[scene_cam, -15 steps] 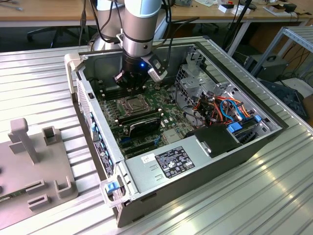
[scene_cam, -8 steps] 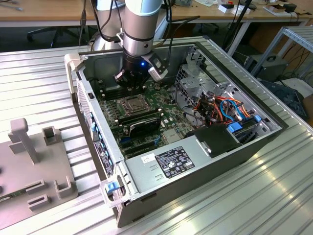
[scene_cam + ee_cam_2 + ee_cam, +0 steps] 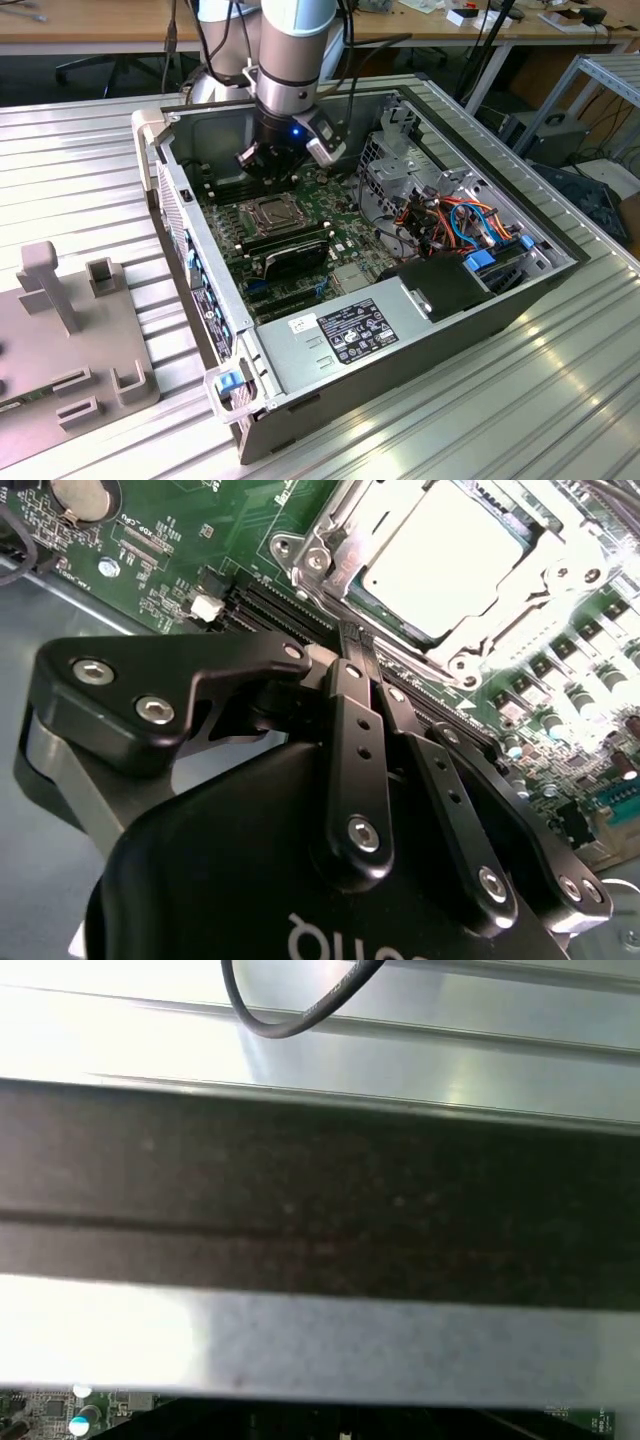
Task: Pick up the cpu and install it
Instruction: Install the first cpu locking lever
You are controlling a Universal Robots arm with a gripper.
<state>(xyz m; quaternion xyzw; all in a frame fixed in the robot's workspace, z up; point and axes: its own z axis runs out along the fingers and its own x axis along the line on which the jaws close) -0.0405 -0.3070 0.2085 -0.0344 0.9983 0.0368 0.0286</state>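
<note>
Gripper was seen with fingers pressed together, nothing held between them, tips just short of the socket in the second wrist view. The cpu was already seated in that socket, upper right of the frame, with the metal retention frame around its edges. In the exterior view the socket sat centre-left, just below the wrist. Judged: placement done; seating should be checked flush and square, without side load on the chip. The cpu was seen as a flat square with a dull silver-grey lid, washed out by glare.
</note>
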